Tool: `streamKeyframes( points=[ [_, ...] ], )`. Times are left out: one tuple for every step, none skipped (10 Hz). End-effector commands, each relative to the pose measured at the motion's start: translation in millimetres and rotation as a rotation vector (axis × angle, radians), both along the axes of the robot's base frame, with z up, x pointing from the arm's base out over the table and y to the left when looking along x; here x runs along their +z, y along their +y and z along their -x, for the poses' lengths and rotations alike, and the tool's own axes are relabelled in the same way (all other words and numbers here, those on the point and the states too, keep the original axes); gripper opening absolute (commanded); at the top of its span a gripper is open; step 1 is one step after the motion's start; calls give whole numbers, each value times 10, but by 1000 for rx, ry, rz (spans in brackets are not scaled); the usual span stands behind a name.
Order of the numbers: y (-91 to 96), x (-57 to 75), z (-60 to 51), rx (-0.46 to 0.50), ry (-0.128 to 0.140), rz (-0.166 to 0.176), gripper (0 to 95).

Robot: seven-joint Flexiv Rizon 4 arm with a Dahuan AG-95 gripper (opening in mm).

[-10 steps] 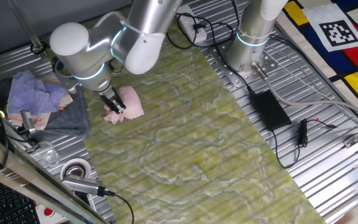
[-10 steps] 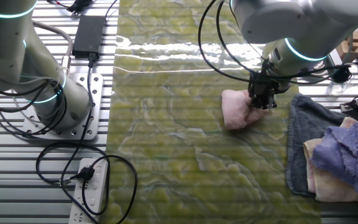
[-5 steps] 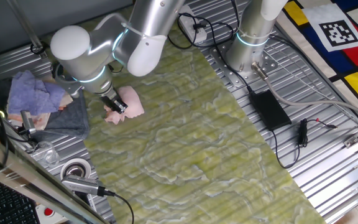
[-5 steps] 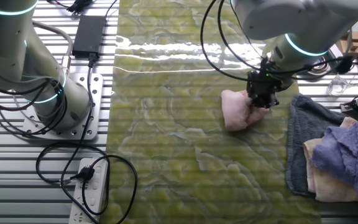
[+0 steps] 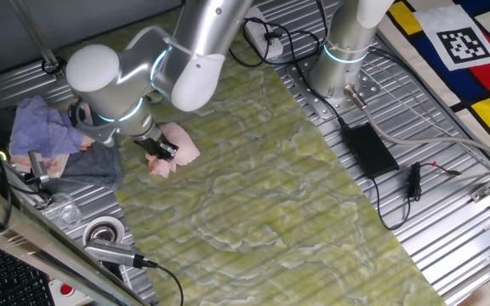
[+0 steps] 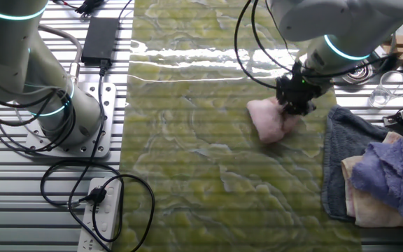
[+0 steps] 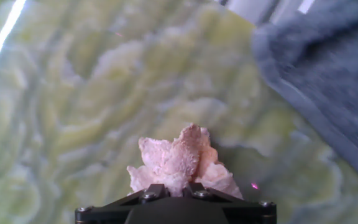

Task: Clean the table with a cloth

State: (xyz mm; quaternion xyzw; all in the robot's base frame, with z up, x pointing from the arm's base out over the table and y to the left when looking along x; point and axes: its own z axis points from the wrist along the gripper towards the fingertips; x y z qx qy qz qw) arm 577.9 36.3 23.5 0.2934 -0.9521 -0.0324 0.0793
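The pale pink cloth (image 5: 177,150) (image 6: 267,119) lies bunched on the yellow-green marbled table (image 5: 262,178) (image 6: 187,154), near its edge by the pile of towels. My gripper (image 5: 161,151) (image 6: 297,106) comes down on the cloth's edge and is shut on a pinch of it. In the hand view the pink cloth (image 7: 182,158) bulges out just ahead of my gripper (image 7: 174,188), with the table (image 7: 73,112) beneath.
A dark grey towel (image 5: 92,161) (image 6: 341,140) (image 7: 328,74) lies just beside the cloth, with a lavender cloth (image 5: 45,123) (image 6: 387,171) piled on it. A second arm's base (image 5: 339,68) (image 6: 61,105), a black power brick (image 5: 368,149), cables and a tape roll (image 5: 102,231) surround the table.
My gripper has shifted a little along the table with the cloth in it; the cloth's shape has changed and it sits slightly further from the towel pile.
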Motion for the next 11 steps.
streamKeyframes(
  points=[
    [188,4,31,-171,-22,12,0],
    [282,7,51,-193,-20,17,0],
    [342,8,69,-206,-17,21,0],
    [401,9,117,-224,-13,24,0],
    [414,0,170,-232,-11,23,0],
    [407,-18,277,-248,-7,7,0],
    [391,-21,367,-264,-1,-11,0],
    [377,-18,445,-276,4,-23,0],
    [381,-10,512,-299,11,-37,0],
    [417,8,609,-337,26,-52,0],
    [449,12,652,-355,31,-59,0]
  ],
)
